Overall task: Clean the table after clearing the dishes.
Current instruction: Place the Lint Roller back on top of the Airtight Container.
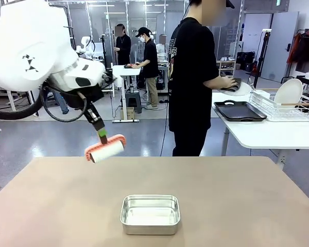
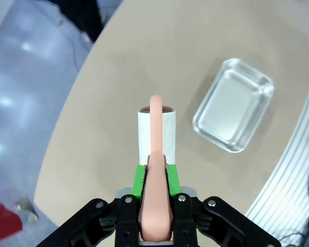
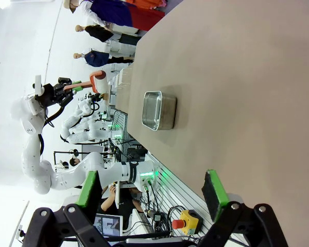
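Your dishes are off the bench; wiping is not yet begun. Left gripper jaws clamp the lint roller aloft; right gripper jaws gape wide

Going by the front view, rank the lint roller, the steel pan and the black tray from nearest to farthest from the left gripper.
1. Lint roller: clamped in the left gripper, above the table's left side.
2. Steel pan: on the table, centre front.
3. Black tray: on the white side table, far right.

The table top is smooth and dull, not shiny. The little pan is shiny silver metal. The roller has a smooth pink plastic handle and white paper wrap.
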### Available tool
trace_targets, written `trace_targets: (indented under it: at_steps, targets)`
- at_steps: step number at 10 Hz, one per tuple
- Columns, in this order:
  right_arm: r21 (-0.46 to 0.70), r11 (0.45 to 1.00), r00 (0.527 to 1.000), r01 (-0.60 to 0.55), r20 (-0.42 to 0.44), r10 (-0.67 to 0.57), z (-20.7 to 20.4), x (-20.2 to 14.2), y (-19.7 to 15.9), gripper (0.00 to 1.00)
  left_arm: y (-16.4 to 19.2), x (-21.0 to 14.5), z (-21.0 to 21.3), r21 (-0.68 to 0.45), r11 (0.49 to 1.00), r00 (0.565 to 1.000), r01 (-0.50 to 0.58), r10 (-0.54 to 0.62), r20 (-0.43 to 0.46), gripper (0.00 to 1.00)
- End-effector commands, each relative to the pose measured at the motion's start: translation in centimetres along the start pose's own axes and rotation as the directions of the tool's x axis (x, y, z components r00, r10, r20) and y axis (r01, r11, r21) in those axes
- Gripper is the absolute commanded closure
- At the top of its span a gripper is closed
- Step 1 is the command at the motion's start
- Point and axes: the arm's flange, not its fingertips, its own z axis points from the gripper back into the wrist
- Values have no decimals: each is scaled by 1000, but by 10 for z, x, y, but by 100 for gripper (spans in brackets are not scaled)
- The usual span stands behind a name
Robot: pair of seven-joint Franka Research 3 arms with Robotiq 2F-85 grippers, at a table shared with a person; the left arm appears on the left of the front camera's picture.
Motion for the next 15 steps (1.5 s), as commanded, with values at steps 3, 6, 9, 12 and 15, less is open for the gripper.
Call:
trace_targets:
  at_steps: [3,6,9,12,15]
  targets:
    - [-3,1000,1000,-3,9,3,0,0,1,0,-34,18,-26,-150,961,972,234,-227,60,79]
    - [-3,1000,1000,-3,9,3,0,0,1,0,-61,50,-59,-165,910,925,379,-380,31,79]
    - [-3,1000,1000,-3,9,3,0,0,1,0,-73,55,-79,-222,898,921,379,-389,1,79]
    - [-3,1000,1000,-3,9,3,0,0,1,0,-81,55,-79,-206,904,925,374,-379,15,79]
    - [-3,1000,1000,-3,9,3,0,0,1,0,-81,56,-85,-209,904,925,373,-380,6,79]
